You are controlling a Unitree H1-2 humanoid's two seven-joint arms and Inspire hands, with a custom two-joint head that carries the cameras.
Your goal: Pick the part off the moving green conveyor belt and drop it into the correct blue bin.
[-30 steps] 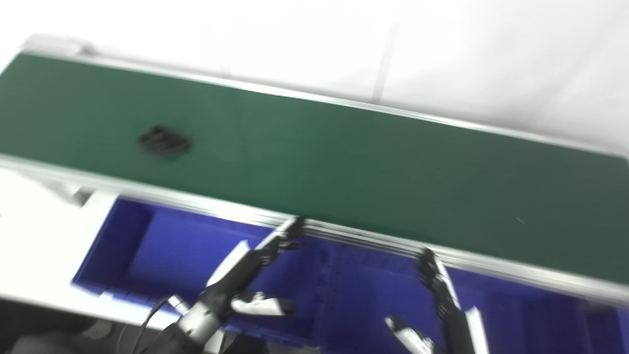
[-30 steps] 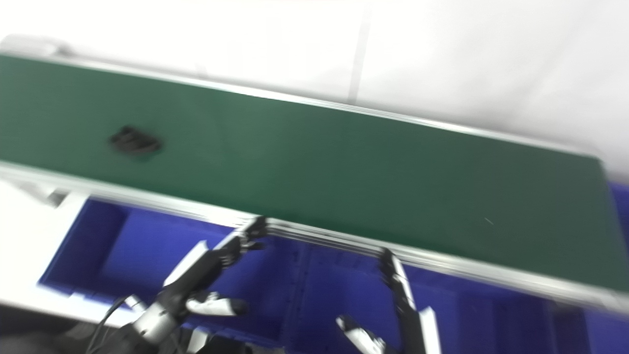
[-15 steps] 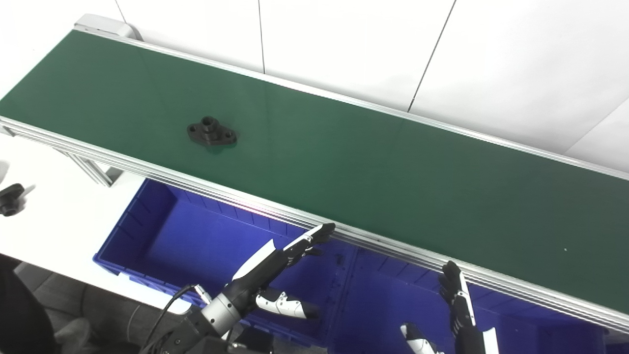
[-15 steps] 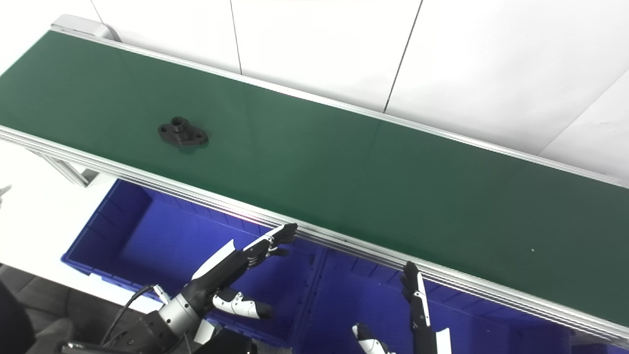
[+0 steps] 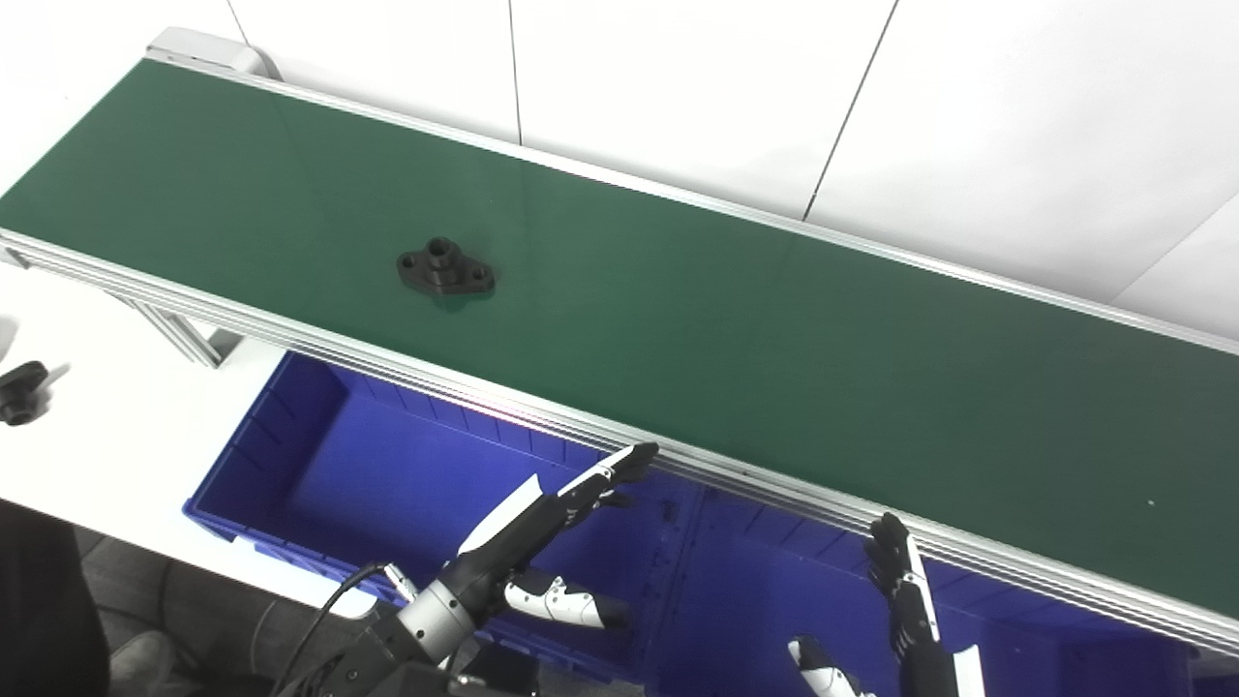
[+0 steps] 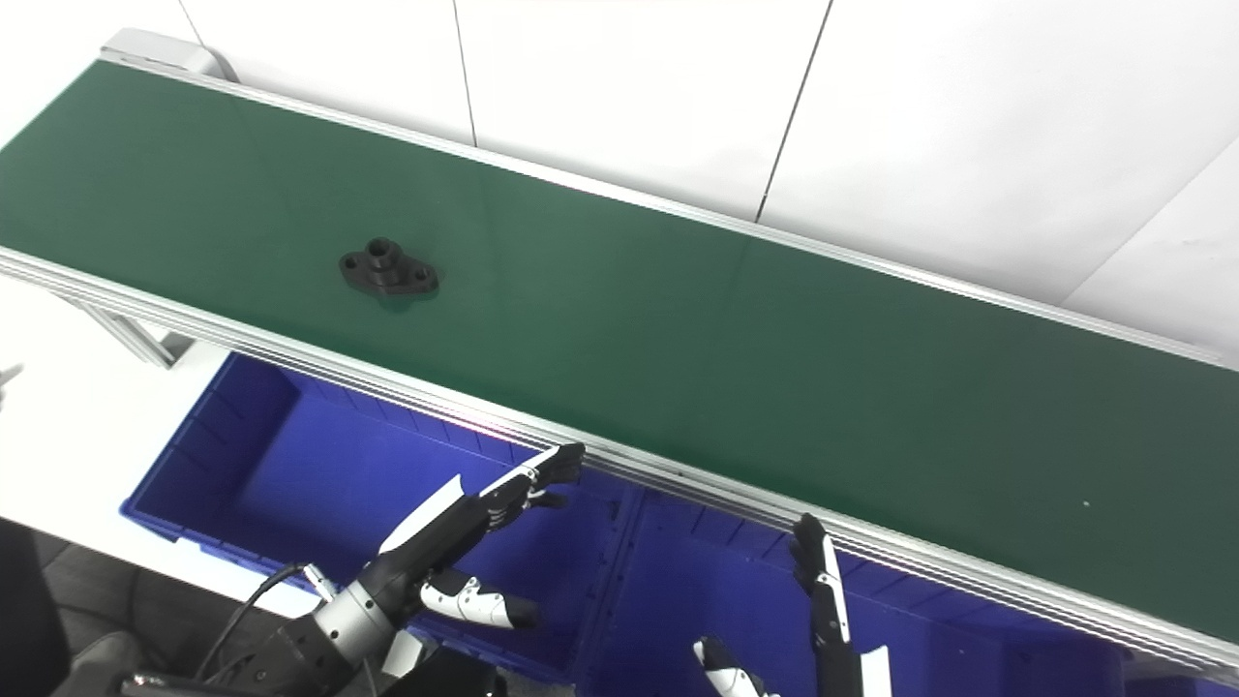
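Waiting step: black part (image 5: 445, 273) rides the conveyor belt (image 5: 774, 339); our left hand (image 5: 542, 523) and right hand (image 5: 900, 600) hover spread, empty, below it. Next, intercept.

The green belt (image 5: 678, 319) lies bare around the black part (image 5: 445, 272), open from above on every side. Its aluminium rail (image 5: 465, 407) stands between both hands and the belt, and the blue bins (image 5: 387, 465) gape unobstructed below.
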